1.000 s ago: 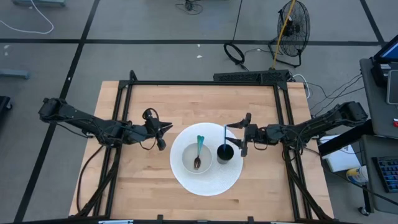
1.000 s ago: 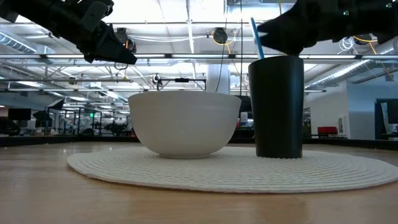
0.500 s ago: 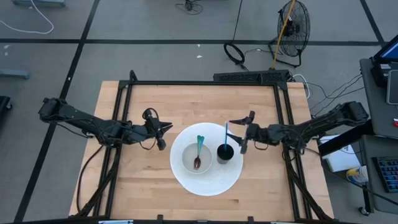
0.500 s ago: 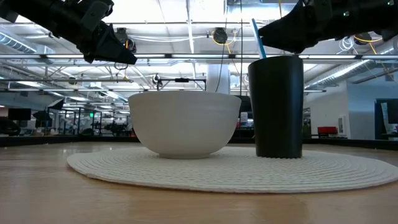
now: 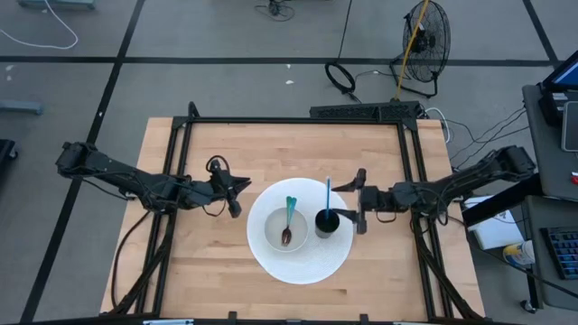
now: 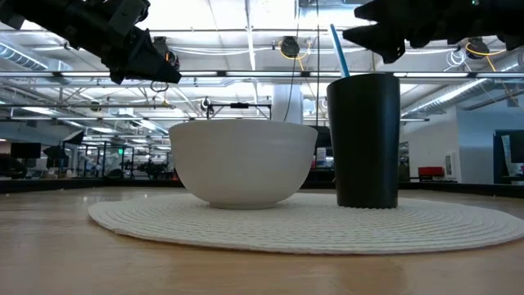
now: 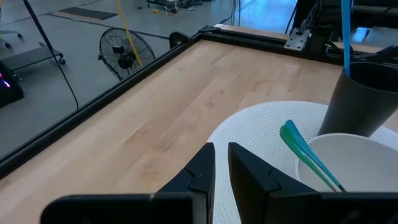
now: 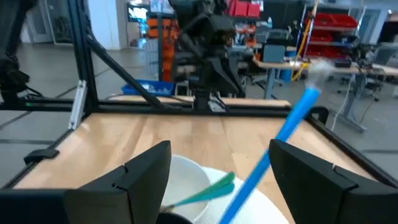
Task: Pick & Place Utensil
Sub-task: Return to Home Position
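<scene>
A white bowl (image 5: 274, 236) stands on a round white placemat (image 5: 302, 266), and a teal-handled spoon (image 5: 289, 217) lies in it with the handle leaning on the far rim. Just right of the bowl a black cup (image 5: 327, 223) stands on the mat. A blue stick-like utensil (image 5: 328, 194) stands in the cup, tilted toward the far edge. My right gripper (image 5: 352, 203) hovers open right of the cup, above its rim. In the right wrist view the blue utensil (image 8: 292, 127) shows between its fingers, untouched. My left gripper (image 5: 239, 197) waits shut, left of the bowl.
Black frame rails (image 5: 293, 121) run along the table's far, left and right sides. Bare wood lies between the mat and the far rail, and toward the near edge. A fan (image 5: 424, 36) and cables sit on the floor beyond the table.
My right gripper has drifted a little toward the near edge and risen, so in the low view it now sits above the cup's rim instead of overlapping it. The blue utensil stays in the cup.
</scene>
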Motion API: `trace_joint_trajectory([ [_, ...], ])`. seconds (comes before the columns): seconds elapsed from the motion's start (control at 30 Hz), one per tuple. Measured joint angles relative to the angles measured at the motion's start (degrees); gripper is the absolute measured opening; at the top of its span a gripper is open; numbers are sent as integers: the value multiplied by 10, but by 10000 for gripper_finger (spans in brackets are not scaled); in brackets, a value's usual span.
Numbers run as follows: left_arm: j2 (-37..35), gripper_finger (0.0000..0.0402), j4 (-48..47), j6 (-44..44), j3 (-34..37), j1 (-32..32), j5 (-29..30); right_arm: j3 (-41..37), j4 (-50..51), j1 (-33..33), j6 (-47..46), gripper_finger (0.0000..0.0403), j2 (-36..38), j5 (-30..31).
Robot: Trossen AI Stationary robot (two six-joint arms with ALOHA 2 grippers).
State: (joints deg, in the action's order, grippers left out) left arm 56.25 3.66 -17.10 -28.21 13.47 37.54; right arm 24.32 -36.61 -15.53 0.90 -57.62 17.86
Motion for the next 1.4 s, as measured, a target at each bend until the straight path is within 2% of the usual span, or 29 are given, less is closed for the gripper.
trace_joint_trajectory([
  [0.27,0,51,12,-9,0,0,0,0,14,-17,34,268,65,0],
  [0.6,0,51,31,-10,0,0,14,0,159,-48,33,268,194,0],
  [0.7,0,51,85,45,0,-3,5,0,219,-53,74,267,237,0],
  [0.8,0,51,141,165,0,-10,-67,0,244,-51,92,267,267,1],
  [0.9,0,51,199,271,0,-27,-171,0,259,-51,112,267,283,2],
  [0.97,0,51,229,316,0,-44,-227,0,272,-51,122,267,286,5],
  [1.03,0,51,241,343,0,-70,-259,0,287,-51,119,267,287,31],
  [1.13,-4,51,234,341,0,-123,-288,0,323,-50,109,267,288,91],
  [1.2,-11,51,223,320,0,-160,-328,0,343,-50,96,267,291,120],
  [1.3,-28,51,185,290,0,-202,-394,0,368,-50,80,267,302,122],
  [1.4,-54,51,149,273,0,-220,-418,0,383,-50,75,267,320,121],
])
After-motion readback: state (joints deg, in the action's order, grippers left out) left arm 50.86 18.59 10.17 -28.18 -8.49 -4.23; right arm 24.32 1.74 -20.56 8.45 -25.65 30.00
